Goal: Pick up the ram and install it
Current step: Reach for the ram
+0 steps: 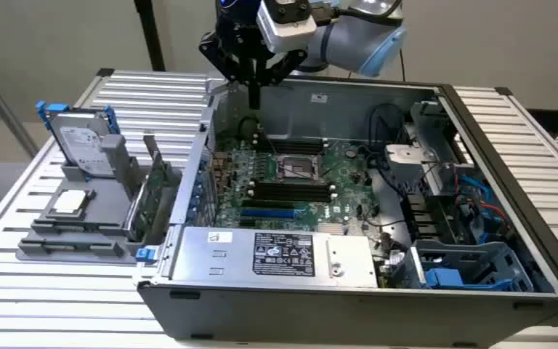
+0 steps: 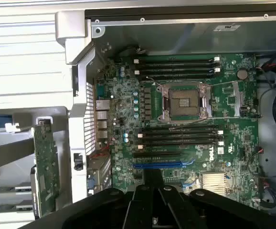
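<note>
Starting nearest, a white slatted tabletop (image 1: 56, 291) carries an open computer case (image 1: 357, 320) lying on its side. A grey power supply (image 1: 269, 254) sits along the case's near edge, and a blue plastic bracket (image 1: 453, 278) sits in its near corner on the exterior view's right.

Just beside the case, on the exterior view's left, stands a grey rack (image 1: 70, 243). A small flat silver part (image 1: 70, 203) lies on it, and a hard drive (image 1: 83, 145) with blue rails stands upright at its far end. Two green boards stand on edge in its slots, close to the case wall. The taller card (image 1: 143, 202) has a metal bracket at its far end. The ram (image 1: 168, 187) appears to be the lower green stick on that card's other side, away from the case wall, untouched in the rack.

Farther in, the motherboard (image 1: 289, 182) lies flat in the case, with its processor socket (image 1: 296, 167) between two groups of long black slots (image 1: 287, 193).

Farthest, the arm (image 1: 357, 36) reaches in from beyond the case and bends downward. The pincer (image 1: 255, 102) hangs straight down over the case's far corner on the exterior view's left, above the motherboard and well apart from the rack. Its fingers are clenched, tip against tip. The wrist view looks straight down on the socket and slots.
</note>
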`<state>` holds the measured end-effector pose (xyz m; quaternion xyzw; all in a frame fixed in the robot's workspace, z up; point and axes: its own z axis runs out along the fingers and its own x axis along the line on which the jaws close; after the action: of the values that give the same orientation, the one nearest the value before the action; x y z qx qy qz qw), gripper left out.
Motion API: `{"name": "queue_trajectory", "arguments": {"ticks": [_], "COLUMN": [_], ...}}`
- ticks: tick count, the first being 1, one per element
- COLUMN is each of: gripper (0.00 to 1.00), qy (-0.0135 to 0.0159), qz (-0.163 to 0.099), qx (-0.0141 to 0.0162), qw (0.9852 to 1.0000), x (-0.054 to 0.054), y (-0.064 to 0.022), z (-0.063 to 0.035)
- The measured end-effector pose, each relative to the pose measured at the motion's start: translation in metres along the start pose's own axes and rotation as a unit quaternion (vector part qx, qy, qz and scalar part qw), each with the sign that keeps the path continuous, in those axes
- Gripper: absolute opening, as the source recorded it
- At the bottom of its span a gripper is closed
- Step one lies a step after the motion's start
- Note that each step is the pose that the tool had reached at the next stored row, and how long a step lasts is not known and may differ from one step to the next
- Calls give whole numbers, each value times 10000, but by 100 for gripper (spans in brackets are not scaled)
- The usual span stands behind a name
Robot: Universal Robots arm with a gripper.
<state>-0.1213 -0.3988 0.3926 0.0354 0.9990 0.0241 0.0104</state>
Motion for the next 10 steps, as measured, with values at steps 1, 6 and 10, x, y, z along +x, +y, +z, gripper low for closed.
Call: {"name": "queue_trajectory", "arguments": {"ticks": [1,6,10], "gripper": [0,0,0], "qy": [0,0,0], "qz": [0,0,0], "qx": [0,0,0], "qw": [10000,10000,10000], "x": [0,1,0], "y": [0,0,0], "z": [0,0,0]}}
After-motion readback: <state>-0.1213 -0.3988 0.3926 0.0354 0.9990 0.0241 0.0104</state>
